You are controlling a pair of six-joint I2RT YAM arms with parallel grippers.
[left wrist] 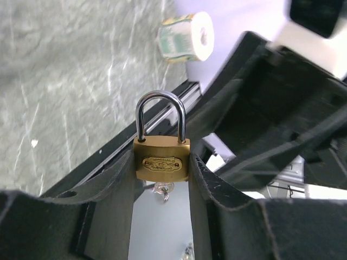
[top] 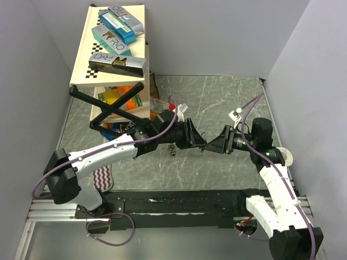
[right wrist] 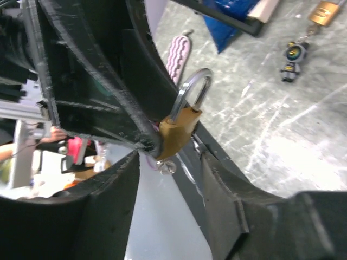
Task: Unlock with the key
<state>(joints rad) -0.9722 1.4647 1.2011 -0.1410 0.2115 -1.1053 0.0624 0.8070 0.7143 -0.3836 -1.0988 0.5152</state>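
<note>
A brass padlock [left wrist: 161, 162] with a silver shackle stands upright between the fingers of my left gripper [left wrist: 162, 169], which is shut on its body. The shackle looks closed. The key's small silver head [left wrist: 164, 189] sticks out of the keyhole in the padlock's underside. The right wrist view shows the same padlock [right wrist: 178, 135] with the key [right wrist: 169, 166] below it. My right gripper [right wrist: 169, 162] is open, its fingers on either side of the key and apart from it. Seen from above, the left gripper [top: 194, 138] and the right gripper [top: 214, 145] meet tip to tip over mid-table.
A second brass padlock [right wrist: 324, 12] lies on the marble table with a small dark keychain piece [right wrist: 293, 54] beside it. A shelf rack with boxes [top: 111, 49] stands back left. There is a striped cloth [top: 102, 177] near the left arm, and a tape roll [left wrist: 187, 37] beyond the padlock.
</note>
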